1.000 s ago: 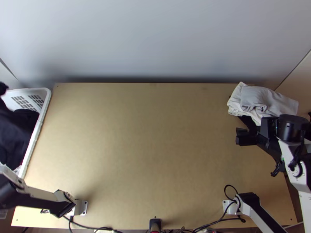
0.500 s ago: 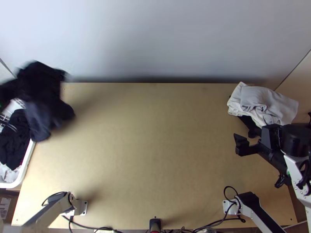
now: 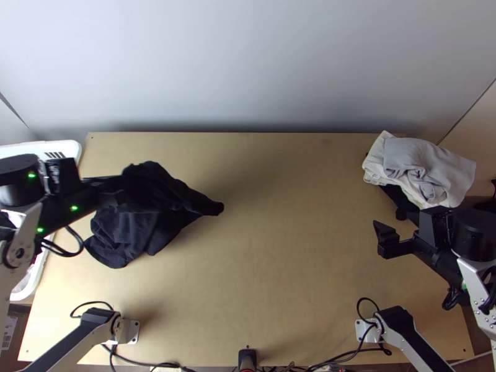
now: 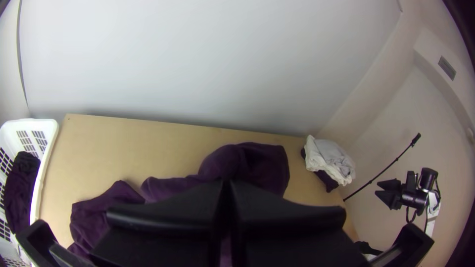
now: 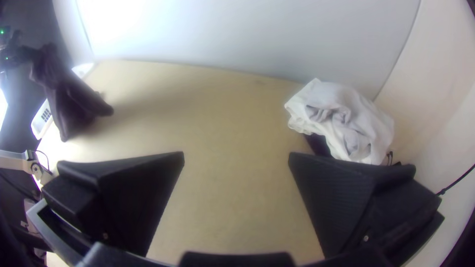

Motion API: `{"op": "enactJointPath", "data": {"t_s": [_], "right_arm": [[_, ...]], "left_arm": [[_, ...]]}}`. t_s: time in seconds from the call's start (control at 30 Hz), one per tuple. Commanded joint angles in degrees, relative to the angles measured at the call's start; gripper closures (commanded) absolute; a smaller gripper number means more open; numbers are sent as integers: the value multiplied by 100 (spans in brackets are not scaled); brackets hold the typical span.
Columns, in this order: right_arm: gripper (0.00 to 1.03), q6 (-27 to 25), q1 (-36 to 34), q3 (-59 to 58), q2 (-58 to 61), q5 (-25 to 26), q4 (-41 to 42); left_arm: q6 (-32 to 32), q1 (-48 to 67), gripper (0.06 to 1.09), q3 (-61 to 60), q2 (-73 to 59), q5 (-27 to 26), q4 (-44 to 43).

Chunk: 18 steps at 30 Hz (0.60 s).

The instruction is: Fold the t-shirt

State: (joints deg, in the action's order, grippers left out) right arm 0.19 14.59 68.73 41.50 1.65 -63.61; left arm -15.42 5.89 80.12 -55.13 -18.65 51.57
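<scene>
In the top view my left gripper (image 3: 124,193) is over the table's left part, with the dark t-shirt (image 3: 133,232) bunched and hanging from it. The left wrist view has the left gripper (image 4: 226,185) shut on the shirt (image 4: 247,160), which drapes beyond and beside the fingers. Which part is gripped cannot be told. At the table's right side is my right gripper (image 3: 385,239); in the right wrist view the right gripper (image 5: 236,158) stands open with bare table between its fingers, well apart from the dark shirt (image 5: 74,101).
A white basket (image 3: 74,152) with dark cloth stands at the table's left edge. A pile of white and grey cloth (image 3: 428,162) lies at the back right corner, over something dark. Cables (image 3: 347,352) run along the near edge of the wooden table (image 3: 279,248).
The left gripper has come from the basket side rightward over the table, bringing the dark shirt along. The right gripper has shifted slightly toward the near edge.
</scene>
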Motion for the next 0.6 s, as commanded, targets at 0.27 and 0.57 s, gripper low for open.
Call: {"op": "enactJointPath", "data": {"t_s": [0.27, 0.57], "right_arm": [[4, -1, -413, -228, -115, -147, -28], [4, -89, -756, -413, -63, -147, 86]], "left_arm": [[180, 1687, 105, -1051, -867, 609, -1378], [171, 3146, 105, -629, -1922, 688, -1782]]}}
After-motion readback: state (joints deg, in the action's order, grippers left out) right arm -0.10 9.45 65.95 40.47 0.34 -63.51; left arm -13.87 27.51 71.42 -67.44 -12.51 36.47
